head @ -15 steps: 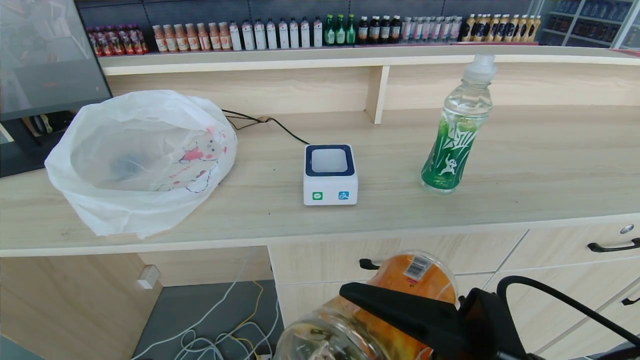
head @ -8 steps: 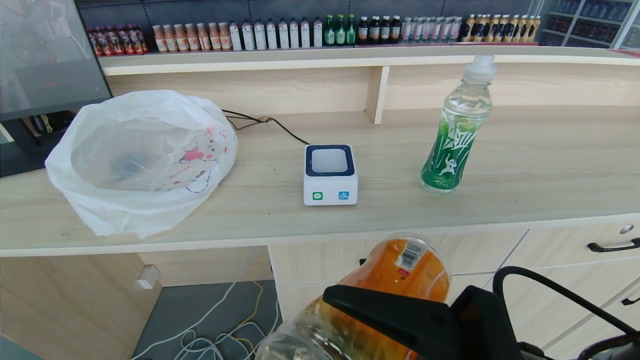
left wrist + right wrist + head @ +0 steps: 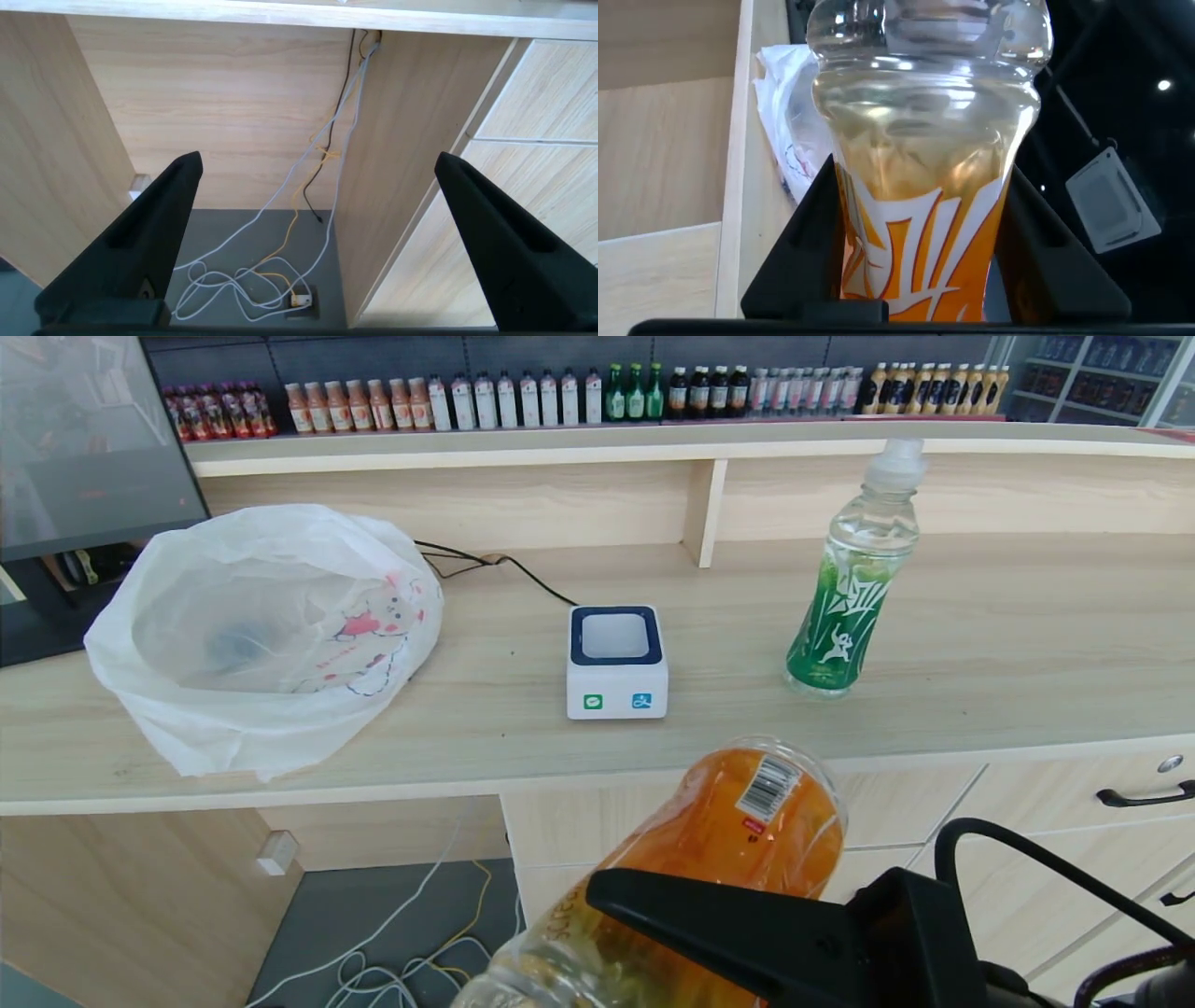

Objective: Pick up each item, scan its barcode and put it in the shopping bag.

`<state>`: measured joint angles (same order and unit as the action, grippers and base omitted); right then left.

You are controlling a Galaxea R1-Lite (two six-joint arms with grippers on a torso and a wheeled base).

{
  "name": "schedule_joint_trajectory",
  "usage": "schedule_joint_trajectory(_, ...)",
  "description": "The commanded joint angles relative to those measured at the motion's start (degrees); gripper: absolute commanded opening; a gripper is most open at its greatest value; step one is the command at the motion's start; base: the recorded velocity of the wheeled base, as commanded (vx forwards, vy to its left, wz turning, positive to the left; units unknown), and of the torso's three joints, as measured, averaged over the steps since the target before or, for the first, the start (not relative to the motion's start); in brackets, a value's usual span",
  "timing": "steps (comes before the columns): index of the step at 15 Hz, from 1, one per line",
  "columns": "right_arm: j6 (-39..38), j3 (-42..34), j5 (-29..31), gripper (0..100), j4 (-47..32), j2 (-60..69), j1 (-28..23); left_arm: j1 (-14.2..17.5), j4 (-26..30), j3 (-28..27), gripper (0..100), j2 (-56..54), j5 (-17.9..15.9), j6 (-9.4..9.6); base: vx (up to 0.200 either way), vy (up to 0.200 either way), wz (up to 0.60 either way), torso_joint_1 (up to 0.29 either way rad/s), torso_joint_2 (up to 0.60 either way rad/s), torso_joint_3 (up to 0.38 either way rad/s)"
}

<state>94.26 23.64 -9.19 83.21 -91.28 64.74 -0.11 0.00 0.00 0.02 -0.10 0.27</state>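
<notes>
One barcode (image 3: 766,786), seen from the head, marks the orange bottle (image 3: 719,840).

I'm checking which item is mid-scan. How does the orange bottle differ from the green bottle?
The orange bottle is clamped in the right gripper and held in the air near the counter's front edge. The green bottle stands free on the counter. The orange bottle is tipped over with its barcode facing up; the green bottle is upright, white cap on top. Both are clear plastic drink bottles with coloured wraps.
</notes>
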Motion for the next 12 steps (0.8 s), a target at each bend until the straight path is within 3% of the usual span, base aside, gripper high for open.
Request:
schedule_joint_trajectory(1, 0.3, 0.2, 0.1, 0, 0.0, 0.1, 0.0, 0.0, 0.0, 0.0, 100, 0.0, 0.0, 0.00, 0.000, 0.000, 0.00, 0.000, 0.00, 0.000)
schedule_joint_trajectory(12, 4.5, 0.3, 0.3, 0, 0.1, 0.7, 0.0, 0.0, 0.0, 0.0, 100, 0.0, 0.0, 0.00, 0.000, 0.000, 0.00, 0.000, 0.00, 0.000)
